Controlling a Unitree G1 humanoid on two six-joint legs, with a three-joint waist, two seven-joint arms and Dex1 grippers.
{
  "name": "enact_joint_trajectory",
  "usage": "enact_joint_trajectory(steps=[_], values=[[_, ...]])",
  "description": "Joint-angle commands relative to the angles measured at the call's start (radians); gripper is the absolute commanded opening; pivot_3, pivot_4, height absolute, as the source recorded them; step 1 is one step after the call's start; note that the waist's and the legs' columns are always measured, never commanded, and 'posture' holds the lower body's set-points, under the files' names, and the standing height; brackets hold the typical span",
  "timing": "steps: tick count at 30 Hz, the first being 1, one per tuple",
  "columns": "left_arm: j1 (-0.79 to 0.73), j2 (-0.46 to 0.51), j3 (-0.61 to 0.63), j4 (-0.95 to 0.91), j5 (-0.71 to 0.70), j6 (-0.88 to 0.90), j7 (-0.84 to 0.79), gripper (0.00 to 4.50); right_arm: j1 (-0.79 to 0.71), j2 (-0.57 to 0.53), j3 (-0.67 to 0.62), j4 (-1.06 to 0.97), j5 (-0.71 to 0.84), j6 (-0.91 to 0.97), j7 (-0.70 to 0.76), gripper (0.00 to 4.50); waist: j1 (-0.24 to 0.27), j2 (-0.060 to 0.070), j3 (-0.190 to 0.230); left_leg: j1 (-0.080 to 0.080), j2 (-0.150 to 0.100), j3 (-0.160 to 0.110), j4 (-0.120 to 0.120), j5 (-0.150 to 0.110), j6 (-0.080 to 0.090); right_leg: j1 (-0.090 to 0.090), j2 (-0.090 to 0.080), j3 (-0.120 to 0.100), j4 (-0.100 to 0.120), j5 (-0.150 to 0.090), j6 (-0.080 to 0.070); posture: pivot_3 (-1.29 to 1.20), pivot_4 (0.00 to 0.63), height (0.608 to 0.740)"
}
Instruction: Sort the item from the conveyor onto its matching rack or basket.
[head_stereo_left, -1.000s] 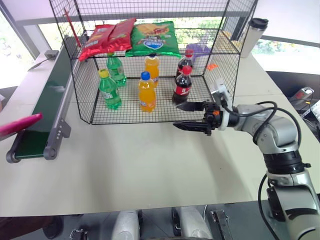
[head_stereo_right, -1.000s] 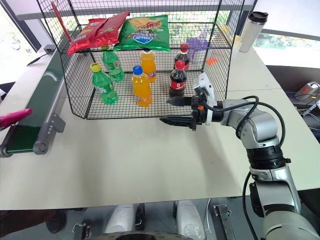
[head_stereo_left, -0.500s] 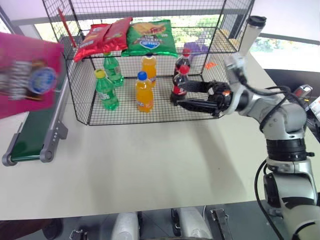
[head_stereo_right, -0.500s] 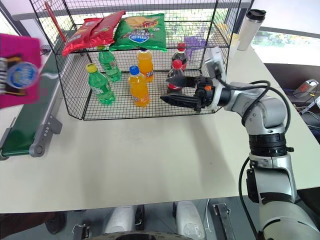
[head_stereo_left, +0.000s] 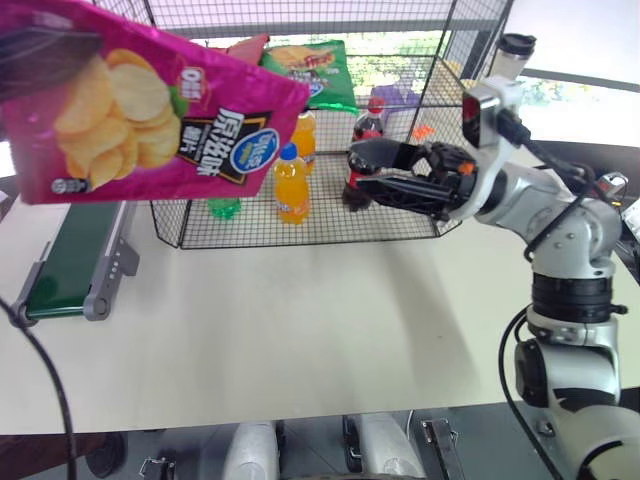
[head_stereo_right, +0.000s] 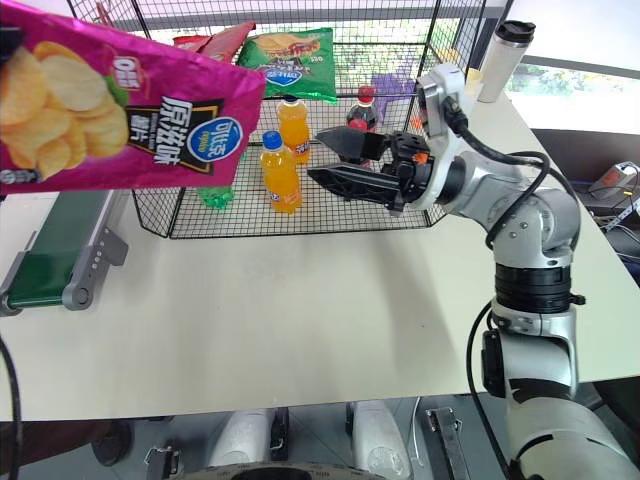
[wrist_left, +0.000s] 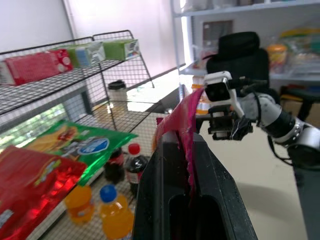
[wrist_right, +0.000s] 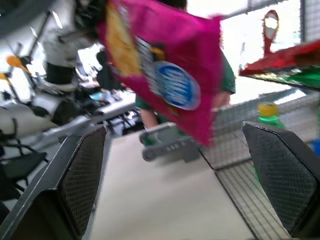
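Note:
The item, a magenta-pink crisp bag (head_stereo_left: 150, 110), hangs in the air in front of the left part of the black wire rack (head_stereo_left: 320, 215), above the table. My left gripper (wrist_left: 186, 145) is shut on the bag's edge (wrist_left: 182, 112). The green conveyor (head_stereo_left: 75, 250) lies along the table's left side, below the bag. My right gripper (head_stereo_left: 352, 178) hovers open in front of the rack's lower tier, pointing left toward the bag (wrist_right: 165, 75), with nothing between its fingers.
On the rack's upper tier lie red crisp bags (head_stereo_right: 215, 42) and a green crisp bag (head_stereo_right: 290, 62). Orange (head_stereo_left: 290, 185), cola (head_stereo_left: 368, 125) and green bottles stand on the lower tier. A travel mug (head_stereo_left: 505, 60) stands at the back right.
The pink bag has swung up and to the right from the picture's left edge, and now faces the camera in front of the rack. My right gripper has risen a little and stays open.

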Motion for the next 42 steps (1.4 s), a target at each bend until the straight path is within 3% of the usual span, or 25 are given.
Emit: enact_joint_trajectory(steps=[1, 12, 29, 37, 42], values=[[-0.04, -0.045, -0.045, -0.012, 0.051, -0.039, -0.022, 0.03, -0.029, 0.05, 0.029, -0.002, -0.02, -0.062, -0.002, 4.5, 0.0, 0.0, 0.0, 0.0, 0.0, 0.0, 0.0, 0.0, 0.0, 0.0, 0.0, 0.0, 0.0, 0.0, 0.0, 0.0, 0.15, 0.74], [-0.161, -0.143, -0.135, -0.029, 0.115, -0.024, -0.03, 0.03, -0.079, 0.123, 0.069, 0.063, -0.079, -0.151, 0.007, 4.5, 0.004, 0.0, 0.0, -0.001, 0.0, -0.001, 0.002, 0.0, 0.0, 0.0, 0.001, 0.0, 0.001, 0.0, 0.0, 0.0, 0.15, 0.74], [-0.18, -0.097, -0.091, 0.04, 0.174, -0.009, -0.118, 0.03, -0.052, 0.077, 0.013, 0.201, -0.18, -0.252, -0.02, 4.5, 0.002, 0.0, 0.0, -0.001, 0.0, -0.001, 0.002, 0.0, 0.0, 0.0, 0.001, 0.0, 0.002, 0.0, 0.0, 0.0, 0.15, 0.74], [-0.188, -0.125, -0.105, 0.058, 0.202, -0.026, -0.149, 0.03, -0.023, 0.122, 0.028, 0.036, -0.043, -0.126, -0.024, 4.5, 0.001, 0.0, 0.0, -0.001, 0.0, -0.002, 0.002, 0.0, 0.0, 0.0, 0.001, 0.0, 0.002, 0.0, 0.0, 0.0, 0.15, 0.74], [-0.204, -0.146, -0.112, 0.064, 0.21, -0.023, -0.161, 0.03, -0.024, 0.193, 0.06, 0.019, -0.038, -0.12, -0.06, 4.5, 0.001, 0.0, 0.0, -0.001, 0.001, -0.002, 0.002, 0.0, 0.0, 0.0, 0.001, 0.0, 0.002, 0.0, 0.0, 0.0, 0.15, 0.74]])
